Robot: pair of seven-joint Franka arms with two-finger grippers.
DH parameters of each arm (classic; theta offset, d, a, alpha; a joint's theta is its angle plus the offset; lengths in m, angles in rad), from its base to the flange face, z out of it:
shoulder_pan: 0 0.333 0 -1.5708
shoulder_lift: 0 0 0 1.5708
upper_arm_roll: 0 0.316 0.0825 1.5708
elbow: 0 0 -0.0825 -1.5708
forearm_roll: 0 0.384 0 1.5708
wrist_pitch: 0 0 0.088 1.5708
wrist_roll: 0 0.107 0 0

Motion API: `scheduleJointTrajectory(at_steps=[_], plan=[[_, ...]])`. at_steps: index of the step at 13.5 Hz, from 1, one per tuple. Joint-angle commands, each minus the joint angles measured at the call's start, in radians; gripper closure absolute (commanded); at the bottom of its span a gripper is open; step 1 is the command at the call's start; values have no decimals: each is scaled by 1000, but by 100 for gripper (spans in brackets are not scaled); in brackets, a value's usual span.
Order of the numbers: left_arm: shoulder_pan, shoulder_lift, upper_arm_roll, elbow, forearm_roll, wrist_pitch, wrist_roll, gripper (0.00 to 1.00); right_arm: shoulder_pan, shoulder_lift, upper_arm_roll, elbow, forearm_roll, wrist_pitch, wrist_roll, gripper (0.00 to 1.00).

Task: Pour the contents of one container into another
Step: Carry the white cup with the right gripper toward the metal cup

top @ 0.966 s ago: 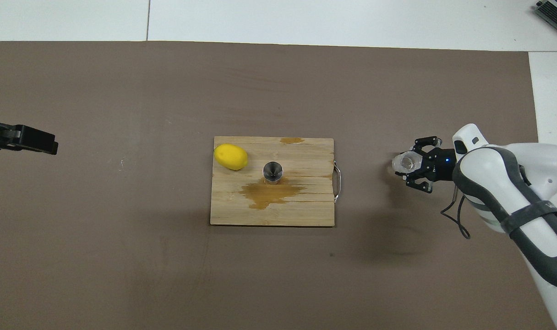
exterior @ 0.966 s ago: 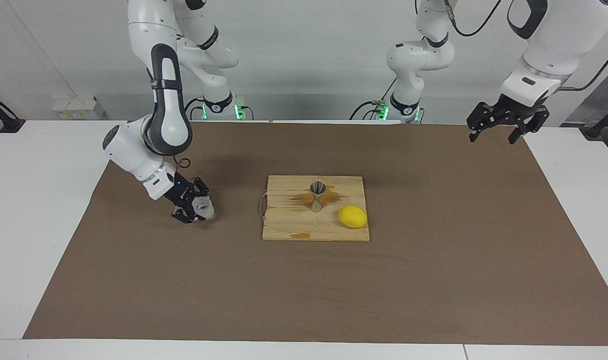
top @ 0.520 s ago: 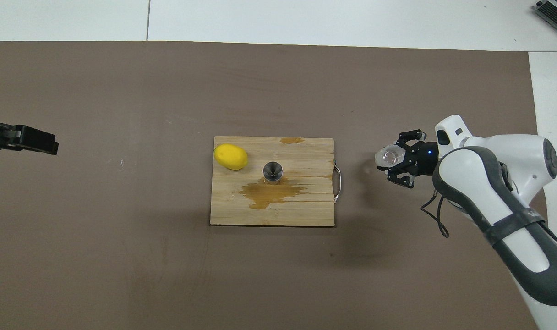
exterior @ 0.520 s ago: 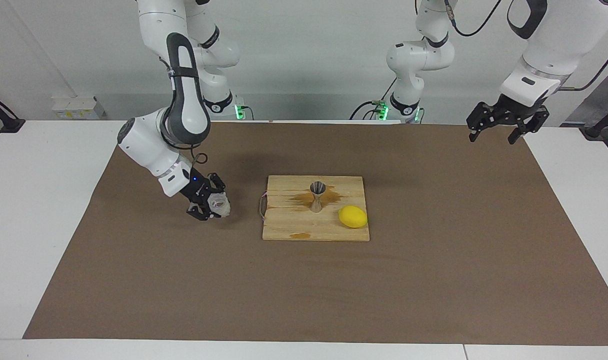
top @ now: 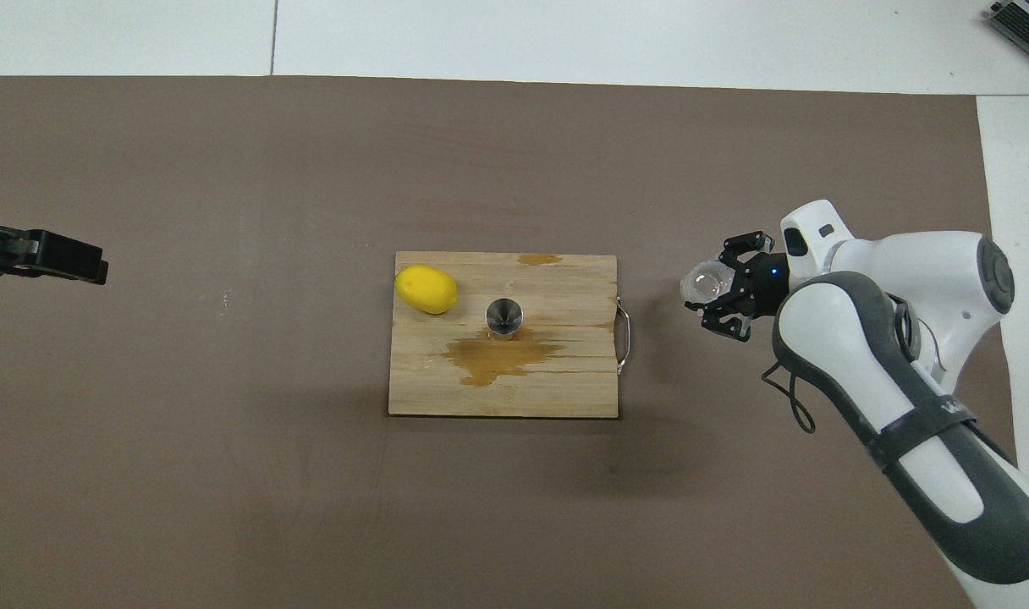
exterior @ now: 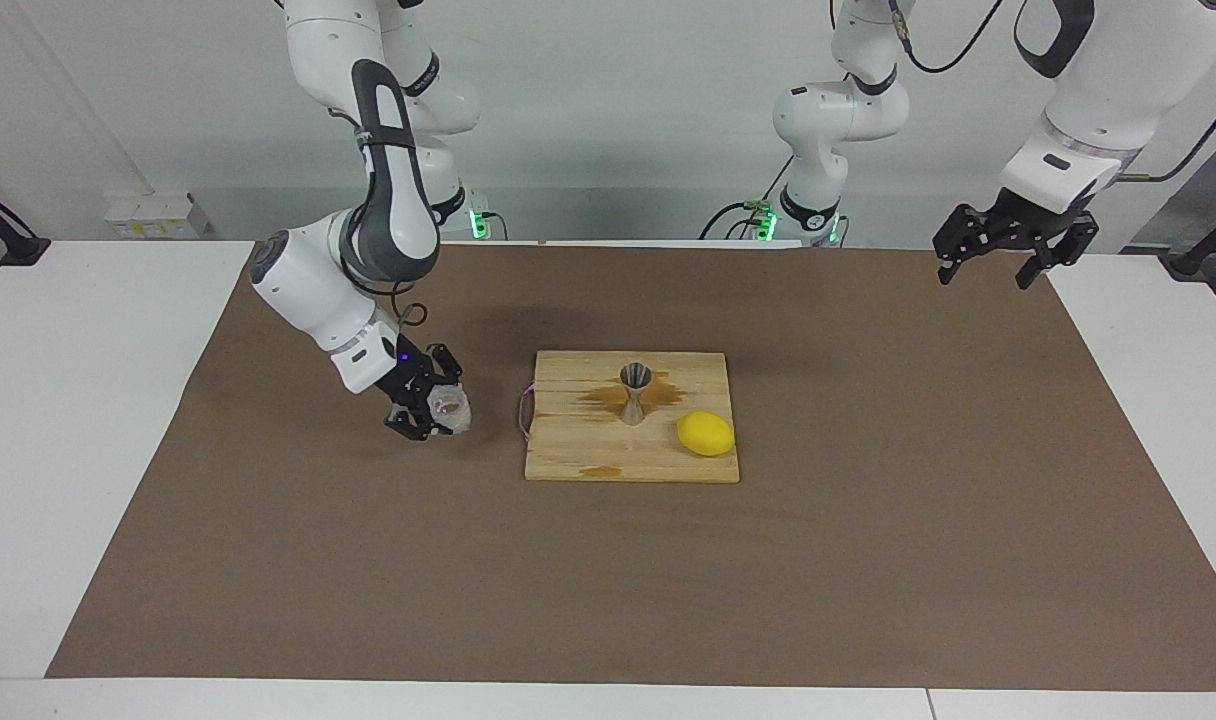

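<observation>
While the clear cup (exterior: 449, 406) hangs tilted in mid-air at centre-left of the facing view, we see the right gripper (exterior: 430, 408) pinching it across its bumpy wall, over the brown mat (exterior: 868, 560) just short of the handle end of the wooden board (exterior: 578, 455). We judge the cup light and rigid, perhaps brittle, its facets giving the fingertips some purchase on an otherwise slick wall; a hold around the middle, as here, leaves the rim free for tipping. At the middle of the board stands the metal jigger (exterior: 635, 392), upright beside a wet stain (top: 497, 355); its narrow waist and small foot suggest it would topple at a nudge. A lemon (exterior: 706, 433) lies on the board close by. At the upper right, the left gripper (exterior: 1002, 250) waits with fingers spread.
</observation>
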Motion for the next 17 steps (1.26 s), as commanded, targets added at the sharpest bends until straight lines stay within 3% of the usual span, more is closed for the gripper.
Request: scheduleJointTrajectory(at_steps=[1,6,17], plan=[[-2,-19,8,-24,-13,23,16,0,35,-28,-1,7,-80,-14,109,62],[-2,-21,10,-25,-13,21,20,0,110,-23,1,59,-269,-53,307,62],[-1,-19,10,-24,-10,18,14,0,213,-20,1,84,-360,-55,529,62]])
